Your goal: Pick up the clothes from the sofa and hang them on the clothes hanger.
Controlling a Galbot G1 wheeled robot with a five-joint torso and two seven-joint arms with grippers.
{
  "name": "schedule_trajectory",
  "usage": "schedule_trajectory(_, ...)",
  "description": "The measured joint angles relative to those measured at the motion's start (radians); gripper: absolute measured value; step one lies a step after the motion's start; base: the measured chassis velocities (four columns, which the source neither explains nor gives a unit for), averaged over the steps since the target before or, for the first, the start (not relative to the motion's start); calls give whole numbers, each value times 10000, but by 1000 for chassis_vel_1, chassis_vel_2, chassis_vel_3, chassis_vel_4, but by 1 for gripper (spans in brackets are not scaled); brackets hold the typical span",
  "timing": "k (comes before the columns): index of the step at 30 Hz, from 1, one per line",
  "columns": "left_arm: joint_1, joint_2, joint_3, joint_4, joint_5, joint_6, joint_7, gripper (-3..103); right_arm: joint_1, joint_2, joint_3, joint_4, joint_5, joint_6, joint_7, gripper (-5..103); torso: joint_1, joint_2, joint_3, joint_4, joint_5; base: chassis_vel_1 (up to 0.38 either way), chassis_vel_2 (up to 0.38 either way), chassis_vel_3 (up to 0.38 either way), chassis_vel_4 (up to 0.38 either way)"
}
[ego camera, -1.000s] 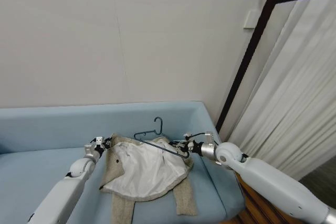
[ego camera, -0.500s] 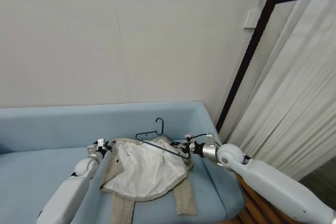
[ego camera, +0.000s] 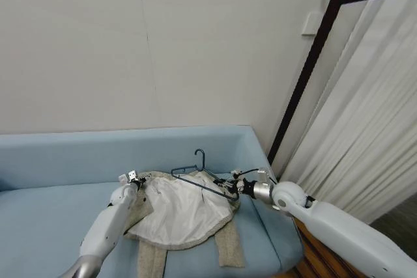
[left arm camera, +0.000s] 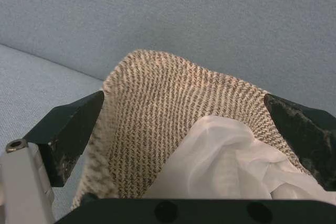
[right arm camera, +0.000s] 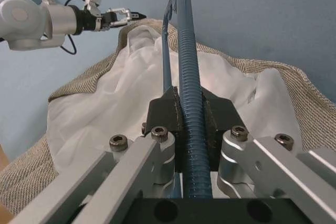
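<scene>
A beige knit garment (ego camera: 186, 219) with white lining lies spread on the light blue sofa (ego camera: 45, 206). My left gripper (ego camera: 137, 178) is at the garment's far left edge. In the left wrist view it (left arm camera: 184, 124) is open, with the dark fingers (left arm camera: 71, 129) either side of the knit edge (left arm camera: 173, 103). My right gripper (ego camera: 230, 189) is at the garment's right shoulder, shut on the upper sloping arm of a dark blue hanger (ego camera: 197, 172). In the right wrist view the pads (right arm camera: 163, 111) clamp the ribbed hanger bar (right arm camera: 186, 61) over the white lining (right arm camera: 105, 103).
A dark brown clothes rack (ego camera: 307, 69) stands right of the sofa, its crossbar at the top right. White curtains (ego camera: 365, 135) hang behind it. The sofa's right end (ego camera: 273, 226) lies just beyond the garment, with wooden floor below.
My left gripper has advanced to the right, up to the garment's edge. The right gripper and the hanger have shifted slightly to the right.
</scene>
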Motion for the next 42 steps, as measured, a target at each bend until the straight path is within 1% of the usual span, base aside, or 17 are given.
schedule_trajectory(6, 79, 121, -109, -145, 46, -41, 168, 98, -81, -3, 51, 15, -67, 0, -6, 8, -1, 0, -1, -1, 0, 0, 0, 0, 0)
schedule_trajectory(10, -182, 140, -122, 527, 51, -117, 238, 99, 27, 77, -142, 10, -72, -1, 46, 8, 0, 0, -1, -1, -1, 0, 0, 0, 0)
schedule_trajectory(17, -353, 114, -13, 1092, 99, -122, 521, 99, 562, 141, -663, -56, -8, -4, 149, 8, 0, 0, -1, 1, -3, 0, 0, 0, 0)
schedule_trajectory(18, -364, 68, -4, 1158, 183, -122, 581, 101, 624, 157, -721, -75, 5, -4, 169, 8, 0, 0, 0, 0, -3, 0, 0, 0, 0)
schedule_trajectory(20, -352, -11, 10, 1220, 442, -122, 697, 94, 756, 184, -883, -67, 104, -4, 302, 8, 0, 0, -1, -3, -3, 0, 0, 0, 0)
schedule_trajectory(22, -340, -24, 25, 1233, 503, -123, 719, 94, 797, 191, -939, -48, 139, -4, 342, 8, 0, 0, -1, -5, -3, 0, 0, 0, 0)
schedule_trajectory(25, -344, -48, 75, 1425, 566, -188, 856, 82, 1022, 220, -1146, 23, 266, -11, 465, 8, -1, 0, -1, -2, -3, 0, 0, 0, 0)
schedule_trajectory(26, -344, -48, 75, 1425, 566, -188, 856, 82, 1022, 220, -1146, 23, 266, -11, 465, 8, -1, 0, -1, -2, -3, 0, 0, 0, 0)
schedule_trajectory(27, -349, -51, 74, 1486, 567, -239, 900, 76, 1085, 222, -1200, 33, 314, -19, 511, 8, 0, 0, -1, -1, -3, 0, 0, 0, 0)
schedule_trajectory(28, -349, -51, 60, 1528, 566, -261, 931, 76, 1145, 223, -1249, 34, 362, -33, 554, 8, 0, 0, -1, 0, -3, 0, 0, 0, 0)
schedule_trajectory(31, -311, -39, 18, 1684, 556, -320, 1025, 59, 1270, 163, -1320, 49, 457, -56, 598, 8, 0, 0, 0, -1, -3, 0, 0, 0, 0)
schedule_trajectory(33, -307, -34, 16, 1766, 555, -344, 1051, 54, 1286, 123, -1324, 67, 481, -60, 599, 8, 0, 0, 0, -1, -3, 0, 0, 0, 0)
schedule_trajectory(34, -313, -33, 14, 1849, 556, -377, 1077, 54, 1299, 83, -1325, 91, 501, -62, 599, 8, 0, 0, -1, -1, -3, 0, 0, 0, 0)
schedule_trajectory(36, -348, -46, 10, 1970, 556, -415, 1110, 43, 1311, 12, -1325, 132, 540, -69, 600, 8, -1, 0, 0, 0, -2, 0, 0, 0, 0)
schedule_trajectory(37, -348, -46, 10, 1970, 556, -415, 1110, 43, 1311, 12, -1325, 132, 540, -69, 600, 8, -1, 0, 0, 0, -2, 0, 0, 0, 0)
schedule_trajectory(39, -357, -73, 9, 1991, 556, -437, 1152, 32, 1311, -14, -1321, 145, 552, -76, 615, 8, -1, 0, -1, -1, -2, 0, 0, 0, 0)
schedule_trajectory(42, -368, -112, 23, 1990, 558, -441, 1172, 29, 1312, -17, -1312, 151, 555, -79, 639, 8, -1, 0, -1, -1, -2, 0, 0, 0, 0)
